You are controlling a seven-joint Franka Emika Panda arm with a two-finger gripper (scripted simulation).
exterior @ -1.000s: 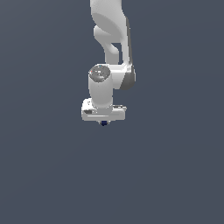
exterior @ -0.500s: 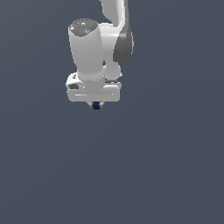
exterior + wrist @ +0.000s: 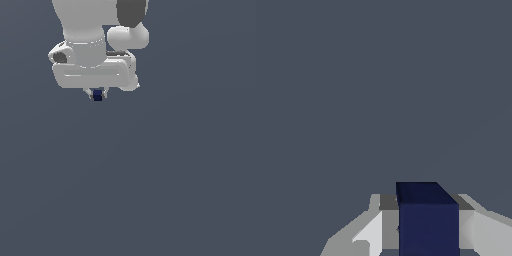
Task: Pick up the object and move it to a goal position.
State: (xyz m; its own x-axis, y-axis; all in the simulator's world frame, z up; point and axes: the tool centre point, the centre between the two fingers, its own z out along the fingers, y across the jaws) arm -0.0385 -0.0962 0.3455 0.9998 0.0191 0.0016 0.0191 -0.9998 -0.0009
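Note:
The object, a tiny dark navy-blue cube [image 3: 98, 95], is held between the fingertips of my white gripper [image 3: 98, 94], which hangs below the broad white hand in the upper left of the exterior view. The gripper is shut on the cube and holds it in the air above the grey floor. In the wrist view the cube [image 3: 427, 220] fills the space between the two pale fingers [image 3: 376, 232], which press on its sides. No goal marker shows in either view.
A plain grey floor [image 3: 165, 190] fills both views. The arm's large white links and a dark joint [image 3: 131, 11] stand above the hand.
The arm with the cube has moved toward the camera and upward in the exterior view, growing much larger and shifting toward the exterior view's left. The cube stays gripped.

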